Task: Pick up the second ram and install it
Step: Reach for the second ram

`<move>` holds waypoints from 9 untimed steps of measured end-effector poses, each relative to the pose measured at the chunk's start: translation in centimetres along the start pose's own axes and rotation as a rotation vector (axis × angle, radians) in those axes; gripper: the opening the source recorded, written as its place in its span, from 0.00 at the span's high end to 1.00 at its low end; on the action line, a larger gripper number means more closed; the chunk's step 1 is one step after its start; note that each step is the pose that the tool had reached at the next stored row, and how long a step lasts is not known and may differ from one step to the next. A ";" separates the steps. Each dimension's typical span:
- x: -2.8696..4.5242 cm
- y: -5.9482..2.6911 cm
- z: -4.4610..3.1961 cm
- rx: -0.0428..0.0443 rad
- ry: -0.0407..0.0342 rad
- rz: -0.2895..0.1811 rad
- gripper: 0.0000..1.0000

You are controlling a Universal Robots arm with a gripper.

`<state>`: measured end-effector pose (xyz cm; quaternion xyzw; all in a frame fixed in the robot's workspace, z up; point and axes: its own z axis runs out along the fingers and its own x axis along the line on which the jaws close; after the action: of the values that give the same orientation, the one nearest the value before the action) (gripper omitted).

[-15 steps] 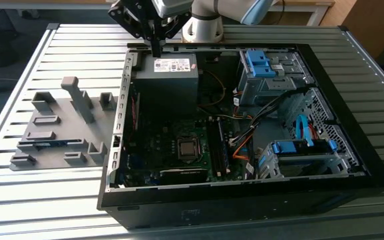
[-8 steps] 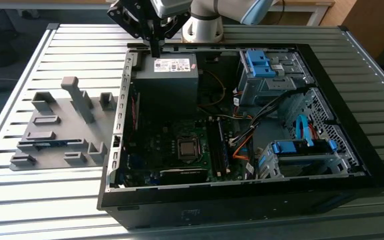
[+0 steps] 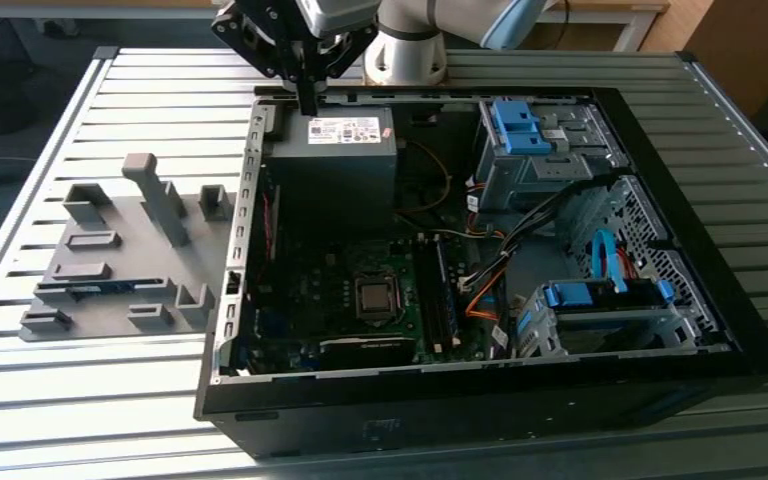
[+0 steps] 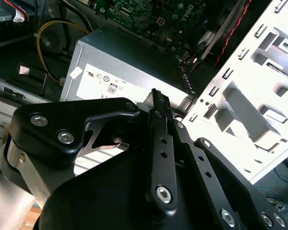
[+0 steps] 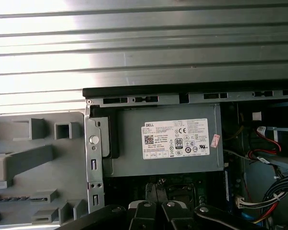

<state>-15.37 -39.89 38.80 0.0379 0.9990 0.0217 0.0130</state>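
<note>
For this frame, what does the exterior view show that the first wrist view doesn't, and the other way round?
Exterior view adds the arm's base, CPU socket and blue drive caddies. First wrist view adds a small red-and-white tag beside the power supply's label, and slots in the rear rim. Both share the shut, empty gripper over the power supply, the grey fixture and the slatted table.

The second ram [image 3: 91, 289] is a long, thin blue-green strip. It lies level in a slot of the grey holder [image 3: 157, 300], at the exterior view's left of the open computer case [image 3: 491, 400].
</note>
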 end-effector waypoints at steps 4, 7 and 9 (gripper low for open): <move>0.15 -0.01 0.05 0.0000 -0.0001 0.000 0.89; 0.21 -0.02 0.06 0.0000 0.0000 0.000 0.89; 0.25 -0.02 0.07 0.0000 0.0000 0.000 0.89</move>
<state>-15.62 -39.89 38.73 0.0379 0.9990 0.0217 0.0131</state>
